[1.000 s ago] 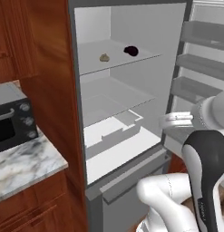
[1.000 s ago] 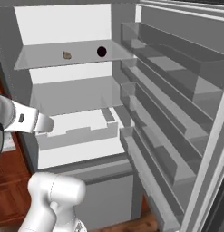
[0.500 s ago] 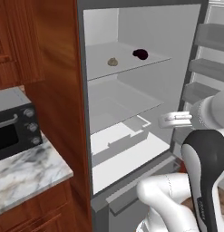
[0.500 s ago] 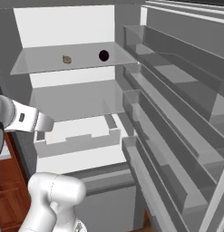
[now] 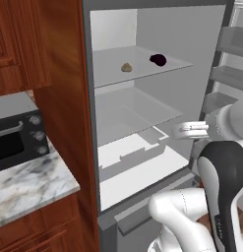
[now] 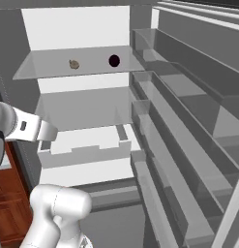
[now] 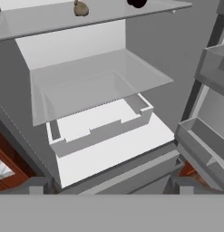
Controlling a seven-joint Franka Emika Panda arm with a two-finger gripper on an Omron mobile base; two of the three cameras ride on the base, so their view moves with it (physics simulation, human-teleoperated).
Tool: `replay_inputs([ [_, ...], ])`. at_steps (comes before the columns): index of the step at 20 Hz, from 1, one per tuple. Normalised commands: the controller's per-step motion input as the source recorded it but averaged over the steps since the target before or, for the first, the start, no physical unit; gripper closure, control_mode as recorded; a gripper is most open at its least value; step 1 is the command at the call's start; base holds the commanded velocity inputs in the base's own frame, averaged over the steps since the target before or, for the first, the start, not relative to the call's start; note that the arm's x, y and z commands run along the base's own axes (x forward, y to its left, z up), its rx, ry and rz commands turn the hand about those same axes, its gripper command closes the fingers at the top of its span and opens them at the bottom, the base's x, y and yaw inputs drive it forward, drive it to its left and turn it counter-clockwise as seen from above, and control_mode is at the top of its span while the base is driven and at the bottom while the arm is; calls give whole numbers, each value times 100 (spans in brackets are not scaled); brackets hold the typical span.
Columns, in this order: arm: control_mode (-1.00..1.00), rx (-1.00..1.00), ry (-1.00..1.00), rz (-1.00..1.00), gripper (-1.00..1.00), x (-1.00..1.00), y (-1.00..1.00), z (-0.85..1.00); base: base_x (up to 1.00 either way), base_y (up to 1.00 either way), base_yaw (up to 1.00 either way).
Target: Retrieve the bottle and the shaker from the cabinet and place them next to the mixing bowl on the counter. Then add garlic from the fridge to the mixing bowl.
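The fridge stands open in front of me, white inside. On its top glass shelf lies the garlic, a small beige lump. My gripper hovers open and empty in front of the lower shelves, well below the garlic and level with the drawer. Its fingertips stand wide apart. A strip of the counter shows at the left. The bottle, the shaker and the mixing bowl are out of view.
A dark black lump lies just right of the garlic on the same shelf. The open door's racks close in on the right. A toaster oven stands on the counter beside a reddish-brown wooden panel.
The whole picture has shifted slightly with the base, and the fridge now sits a little further right and lower in the left base view. The gripper has stayed open.
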Motion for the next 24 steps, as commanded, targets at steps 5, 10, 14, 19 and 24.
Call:
replay_inputs([
  [5, 100, 0, 0, 0, -100, 0, 0, 0, 2, -5, 3],
  [10, 100, 0, 0, 0, -100, 0, 0, 0, 0, 0, 0],
  [14, 100, 0, 0, 0, -100, 0, 0, 0, 0, 0, 0],
  [19, -100, 0, 0, 0, -100, 0, 0, 2, 0, 0, 0],
  [24, -100, -3, 0, 0, -100, -2, 0, 47, 0, 0, 0],
])
